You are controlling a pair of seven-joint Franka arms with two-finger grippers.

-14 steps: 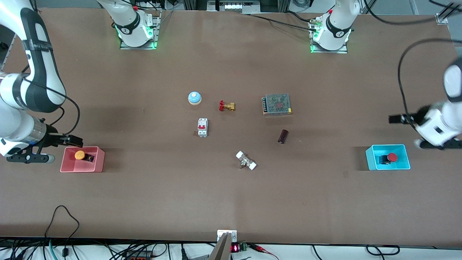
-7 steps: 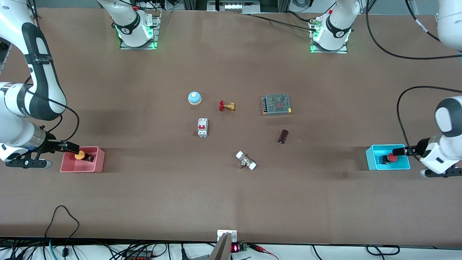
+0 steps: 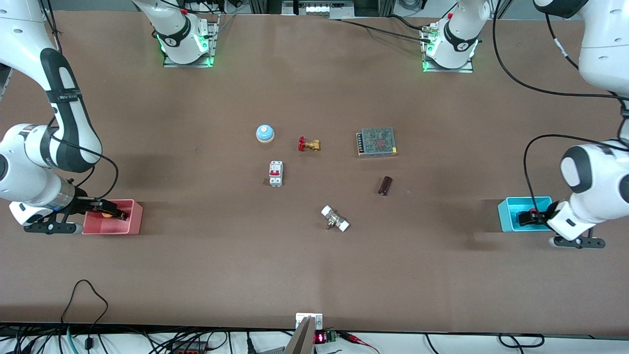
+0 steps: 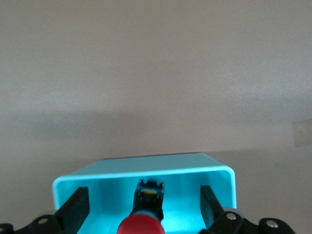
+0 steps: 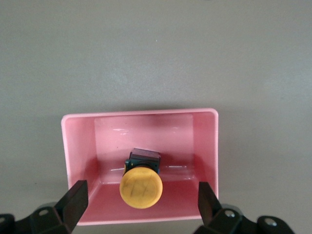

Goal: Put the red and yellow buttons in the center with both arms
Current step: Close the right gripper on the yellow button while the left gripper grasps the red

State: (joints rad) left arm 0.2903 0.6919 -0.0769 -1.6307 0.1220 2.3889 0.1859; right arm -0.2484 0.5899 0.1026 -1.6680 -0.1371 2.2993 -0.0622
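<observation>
The yellow button (image 5: 141, 187) stands upright in a pink bin (image 5: 204, 146) at the right arm's end of the table. My right gripper (image 5: 141, 204) is open, low over that bin (image 3: 130, 221), with one finger on each side of the button and not touching it. The red button (image 4: 141, 225) lies in a light blue bin (image 4: 146, 168) at the left arm's end. My left gripper (image 4: 142, 214) is open and reaches into that bin (image 3: 508, 216), fingers apart around the button. In the front view both grippers mostly hide the buttons. The table center (image 3: 324, 182) is bare brown tabletop.
Round the center stand a blue dome bell (image 3: 265, 133), a brass valve with a red handle (image 3: 308, 144), a metal power supply (image 3: 377, 142), a white circuit breaker (image 3: 275, 173), a dark cylinder (image 3: 385, 186) and a white-ended fitting (image 3: 335, 219).
Both grippers have come down to their bins. The left gripper dropped from above the blue bin into it. The right gripper moved over the pink bin, around the yellow button.
</observation>
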